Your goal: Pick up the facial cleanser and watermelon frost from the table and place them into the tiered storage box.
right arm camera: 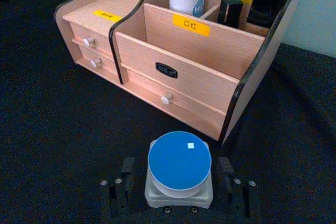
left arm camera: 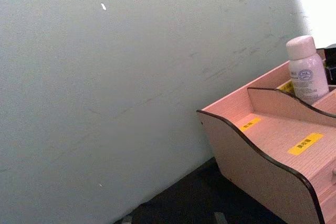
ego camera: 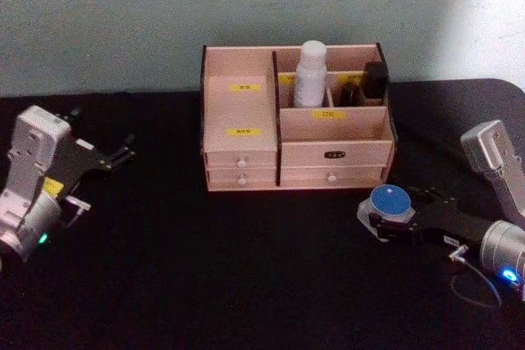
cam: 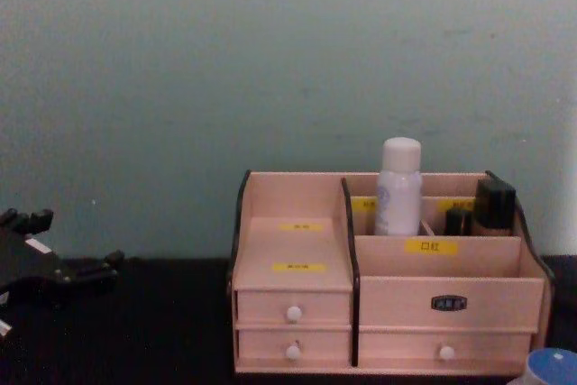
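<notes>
While right jaws flank it, squat, blue-lidded watermelon frost

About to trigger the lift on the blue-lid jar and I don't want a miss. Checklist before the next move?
1. Watermelon frost centred between the right hand's fingers: ok.
2. Grip closed on the jar: not ok, gaps show on both sides.
3. Jar upright, lid on: ok.
4. Facial cleanser standing in the tiered storage box's back tier: ok.
5. Free slot for the jar: ok, the front right compartment looks bare.
6. Left hand parked far left, off the likely path: ok.
</notes>
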Controlling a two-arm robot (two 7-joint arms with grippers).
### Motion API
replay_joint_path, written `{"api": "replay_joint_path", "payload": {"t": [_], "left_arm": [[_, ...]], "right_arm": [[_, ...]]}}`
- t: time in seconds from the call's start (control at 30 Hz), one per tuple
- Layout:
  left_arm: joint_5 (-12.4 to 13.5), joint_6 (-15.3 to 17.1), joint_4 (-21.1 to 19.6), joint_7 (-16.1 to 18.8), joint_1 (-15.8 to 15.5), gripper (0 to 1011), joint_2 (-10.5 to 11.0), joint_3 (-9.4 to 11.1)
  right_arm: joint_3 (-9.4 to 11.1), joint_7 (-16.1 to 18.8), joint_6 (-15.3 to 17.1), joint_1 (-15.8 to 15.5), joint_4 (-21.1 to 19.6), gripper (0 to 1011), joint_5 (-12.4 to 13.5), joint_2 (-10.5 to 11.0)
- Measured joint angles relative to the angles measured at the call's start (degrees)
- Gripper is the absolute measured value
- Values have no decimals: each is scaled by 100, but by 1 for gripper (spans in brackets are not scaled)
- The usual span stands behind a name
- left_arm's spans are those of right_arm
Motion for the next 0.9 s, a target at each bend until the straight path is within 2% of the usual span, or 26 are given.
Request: {"api": "replay_joint_path", "payload": {"t": [0.4, 0.9], "left_arm": [[0, 0, 0, 0, 0, 1001, 0, 0], [0, 0, 0, 0, 0, 1001, 0, 0]], "right_arm": [[-72, 70, -60, 146, 177, 1000, -72, -87], [-79, 65, -101, 178, 211, 1000, -118, -121]]}}
